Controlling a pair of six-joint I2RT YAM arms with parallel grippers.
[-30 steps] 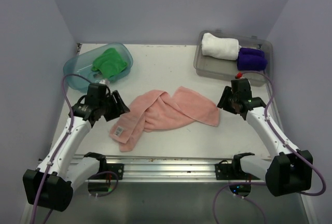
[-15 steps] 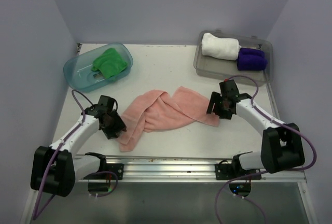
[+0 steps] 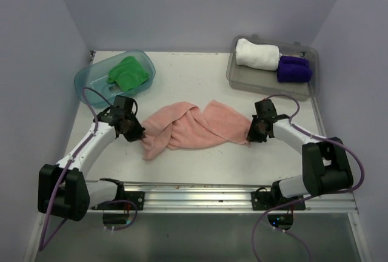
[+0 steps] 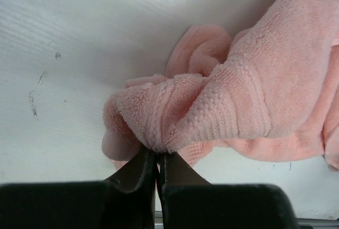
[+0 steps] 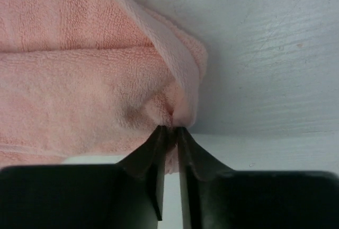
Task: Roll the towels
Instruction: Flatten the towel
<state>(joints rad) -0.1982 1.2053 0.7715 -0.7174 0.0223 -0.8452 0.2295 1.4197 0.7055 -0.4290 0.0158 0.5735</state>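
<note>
A salmon pink towel [image 3: 194, 125] lies crumpled across the middle of the table. My left gripper [image 3: 134, 132] is shut on its left end, a bunched fold [image 4: 175, 112] pinched between the jaws. At the towel's right edge my right gripper [image 3: 250, 134] is shut on a pinch of cloth [image 5: 175, 109]. A green towel [image 3: 128, 72] sits in the teal tub [image 3: 91, 80] at the back left. A rolled white towel [image 3: 257, 53] and a rolled dark purple towel [image 3: 294, 69] lie in the clear grey tray [image 3: 239, 77] at the back right.
Purple walls close in the table on three sides. A metal rail [image 3: 194, 190] with the arm bases runs along the near edge. Both arms lie low over the table, reaching inward from their bases.
Both grippers came in from the sides, dropped onto the towel's two ends and closed on the cloth. The towel's left end has been drawn up and bunched.
</note>
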